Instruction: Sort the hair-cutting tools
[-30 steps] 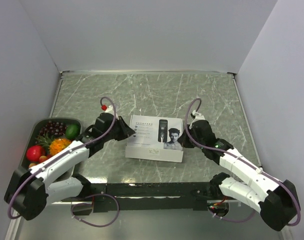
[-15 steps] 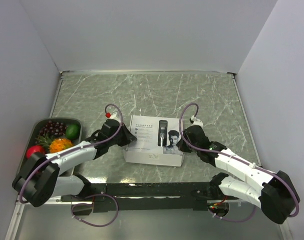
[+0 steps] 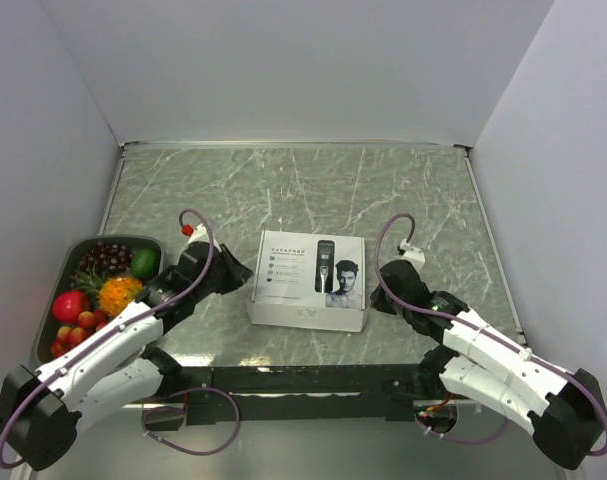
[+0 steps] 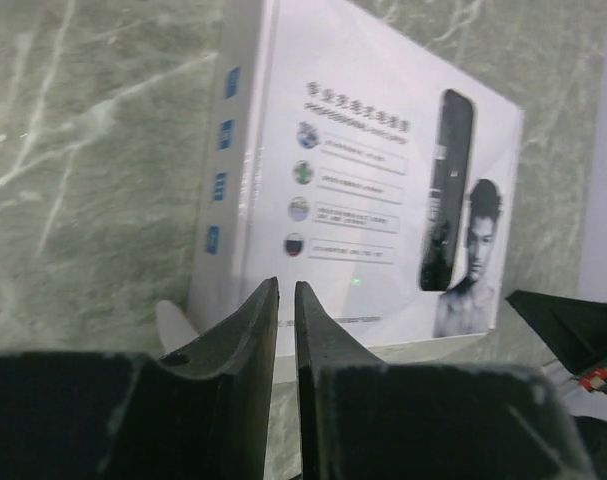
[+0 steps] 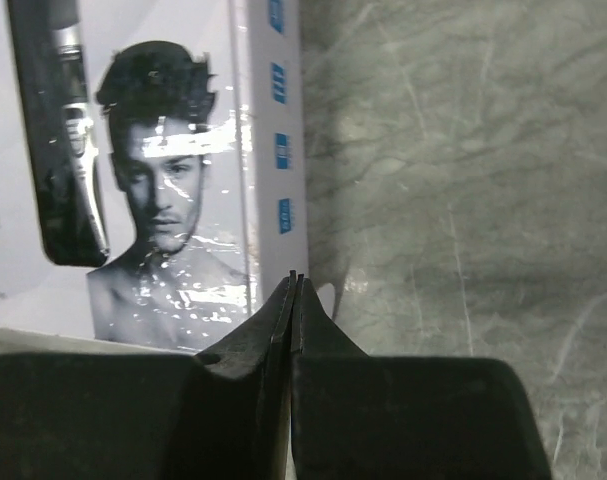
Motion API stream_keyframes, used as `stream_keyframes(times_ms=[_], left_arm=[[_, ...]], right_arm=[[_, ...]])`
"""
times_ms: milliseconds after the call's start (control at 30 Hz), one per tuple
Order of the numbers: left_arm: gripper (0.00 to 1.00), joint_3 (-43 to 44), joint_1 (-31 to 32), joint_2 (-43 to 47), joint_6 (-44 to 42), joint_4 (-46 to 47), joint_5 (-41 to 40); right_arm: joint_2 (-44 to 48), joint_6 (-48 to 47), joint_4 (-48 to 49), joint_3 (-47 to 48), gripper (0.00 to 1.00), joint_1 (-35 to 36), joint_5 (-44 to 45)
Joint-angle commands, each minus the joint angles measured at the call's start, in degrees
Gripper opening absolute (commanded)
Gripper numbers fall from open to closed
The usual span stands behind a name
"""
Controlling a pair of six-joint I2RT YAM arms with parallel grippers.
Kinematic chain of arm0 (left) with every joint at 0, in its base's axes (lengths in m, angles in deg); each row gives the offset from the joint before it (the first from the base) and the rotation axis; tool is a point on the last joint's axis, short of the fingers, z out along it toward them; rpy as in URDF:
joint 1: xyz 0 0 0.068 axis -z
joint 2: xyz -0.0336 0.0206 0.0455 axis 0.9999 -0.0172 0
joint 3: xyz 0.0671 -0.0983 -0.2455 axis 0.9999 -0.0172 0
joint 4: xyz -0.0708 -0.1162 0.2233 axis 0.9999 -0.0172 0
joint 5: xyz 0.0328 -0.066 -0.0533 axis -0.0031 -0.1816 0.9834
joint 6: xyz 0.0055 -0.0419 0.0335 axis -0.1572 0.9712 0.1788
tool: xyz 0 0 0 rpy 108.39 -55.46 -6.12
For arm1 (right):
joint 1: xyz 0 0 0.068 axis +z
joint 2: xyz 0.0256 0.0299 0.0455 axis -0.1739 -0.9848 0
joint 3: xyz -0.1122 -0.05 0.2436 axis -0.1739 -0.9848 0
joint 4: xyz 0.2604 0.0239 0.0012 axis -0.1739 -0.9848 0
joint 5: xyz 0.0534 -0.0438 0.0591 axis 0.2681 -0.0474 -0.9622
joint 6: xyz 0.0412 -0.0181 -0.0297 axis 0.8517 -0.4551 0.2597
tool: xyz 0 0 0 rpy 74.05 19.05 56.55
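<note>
Nearest the arm bases, the left hand (image 4: 285, 285) hovers well above the table at the left end of the white box (image 3: 308, 281). Its fingers stand a thin slit apart with nothing between them. The right hand (image 5: 294, 275) is at the opposite end, just off the box's right side, fingers pressed together and empty. A small white tab (image 4: 173, 325) juts out at the box's near-left corner, and a similar one shows by the right fingertips; whether these are end flaps is unclear.

The box lies flat and closed on the tabletop (image 3: 283, 190), between the two hands, a printed clipper (image 3: 325, 265) and a man's face on its top. None of the hair-cutting tools shows loose anywhere, so they are probably inside. The step in hand looks like getting the box open, with sorting not yet begun. The next move likely calls for one hand to steady the box while the other catches a flap edge; a shut fingertip could pry it.

To the left, the tray of fruit (image 3: 113, 239) stands apart. The tabletop beyond the box shows only marbled surface.
</note>
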Motion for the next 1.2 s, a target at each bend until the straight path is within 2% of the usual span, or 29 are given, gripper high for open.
stream_keyframes(times_ms=[0, 133, 367, 667, 933, 1167], left_arm=[[0.18, 1.0, 0.2, -0.7, 0.2, -5.7, -3.6], [0.18, -1.4, 0.2, -3.6, 0.6, -3.0, -4.0], [0.16, -1.6, 0.2, -14.3, 0.1, 4.3, -3.4], [0.15, 2.7, 0.2, -25.5, -1.4, 10.1, -4.0], [0.15, 7.9, 0.2, -28.4, -2.3, 9.7, -4.4], [0.15, 11.3, -0.6, -29.7, -2.6, 9.7, -5.0]], right_arm=[[-0.8, 5.1, -3.9, -0.8, 0.00, 0.4, 3.7], [-3.4, 6.0, -2.3, -1.9, 0.00, 0.5, 4.3], [-10.2, 4.4, 2.7, -0.1, 0.00, 0.4, 4.6], [-19.8, 0.0, 9.8, 2.7, 0.00, -0.3, 3.8], [-25.5, -5.9, 11.6, 10.5, 0.00, -1.2, 2.3], [-29.0, -10.3, 16.8, 15.0, 0.00, -3.5, -4.9]])
